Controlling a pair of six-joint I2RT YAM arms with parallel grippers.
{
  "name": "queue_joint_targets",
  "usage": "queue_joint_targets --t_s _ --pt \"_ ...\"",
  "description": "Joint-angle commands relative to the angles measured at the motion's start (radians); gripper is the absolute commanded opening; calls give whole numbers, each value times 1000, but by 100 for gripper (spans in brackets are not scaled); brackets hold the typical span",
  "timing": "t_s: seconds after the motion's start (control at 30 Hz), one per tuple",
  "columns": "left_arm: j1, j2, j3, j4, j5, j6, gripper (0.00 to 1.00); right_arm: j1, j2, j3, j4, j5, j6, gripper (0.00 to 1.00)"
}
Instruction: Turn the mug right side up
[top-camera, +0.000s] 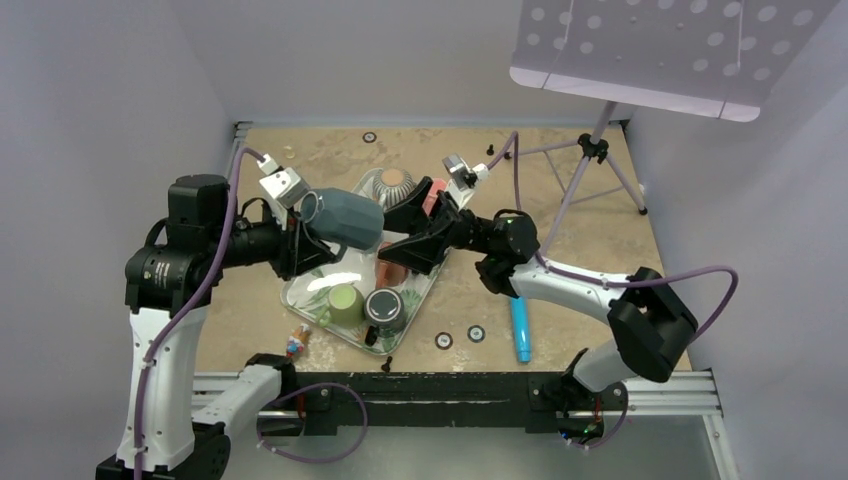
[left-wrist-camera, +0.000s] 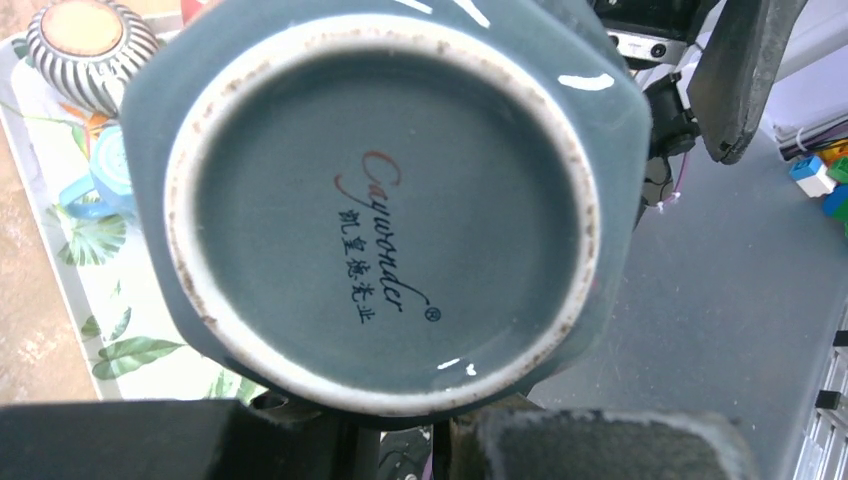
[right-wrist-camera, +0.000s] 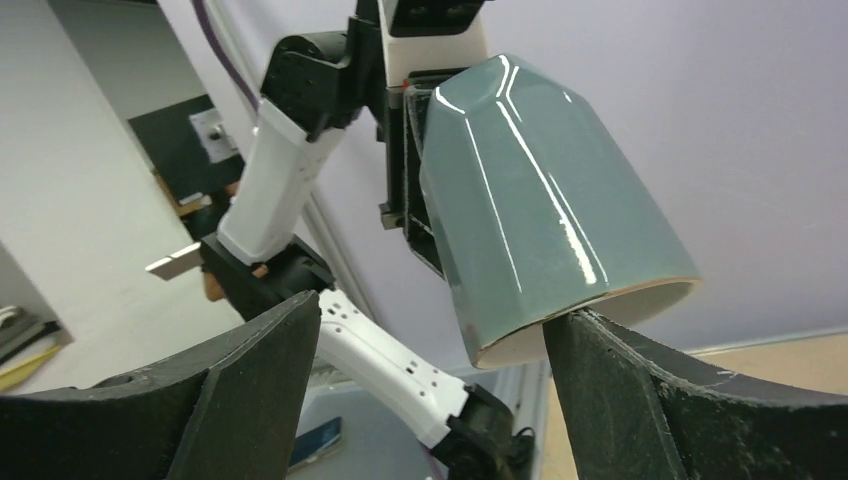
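Nearest to the arm bases, on the tabletop (top-camera: 320, 150), stands a tray (top-camera: 300, 292) printed with leaves. It carries a green cup (top-camera: 345, 302) and a dark upside-down mug (top-camera: 386, 309). Above this tray, in the air, is the mug (top-camera: 348, 218), lying on its side. The left gripper (top-camera: 305, 240) is closed on it at the base end, near the handle. The exact place of contact I cannot tell. The right gripper (top-camera: 408, 228) is spread wide at the mouth of the mug and grips nothing. One of its fingers (right-wrist-camera: 650, 400) is just beside the rim. I judge the step to be a handover, so that the mouth can be turned upward. To do it well, the right gripper should take the wall deeply, one finger inside and one outside. It should close fully before the left gripper lets go, because the glaze looks slippery. The turning is better done high enough to pass over the cup and the dark mug, and the mug set down on a bare part of the tray. The mug is grey-teal and glossy, with faceted sides that widen toward a round rim. Its bottom has a pale, speckled foot ring and a printed maker's mark. Farther back on the tray sits a striped pot (top-camera: 392, 183).
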Motion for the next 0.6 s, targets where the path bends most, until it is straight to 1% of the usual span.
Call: queue_joint_targets --t_s 0.0,0.1,0.17,0.2,0.27,0.37,0.4,0.43,0.47,0.5,0.53,0.57 --pt "-2 -12 19 128 87 -40 0 14 20 61 174 -36 134 83" --pt "-12 -15 -11 170 119 -58 0 28 61 95 206 -48 183 79" --pt "-28 -13 -32 189 113 -60 0 32 90 125 265 -49 229 72" --pt "-34 -10 -43 195 115 -56 0 32 104 136 293 -47 249 66" --pt "-45 -3 -60 197 111 -50 0 32 117 158 306 -37 266 51" --pt "-48 5 -64 167 86 -12 0 29 109 159 275 -41 245 14" --pt "-48 3 -64 152 69 12 6 23 92 145 249 -36 224 2" --pt "-48 -2 -63 136 39 30 30 14 67 128 212 -28 197 0" --pt "-47 -10 -66 124 -4 43 52 2 40 108 155 -20 160 0" --pt "-47 -21 -71 119 -58 53 70 -12 3 91 79 -13 116 0" --pt "-47 -39 -80 116 -115 61 82 -27 -39 82 -25 -2 44 0" --pt "-47 -55 -90 119 -166 69 88 -39 -105 82 -182 24 -58 0"
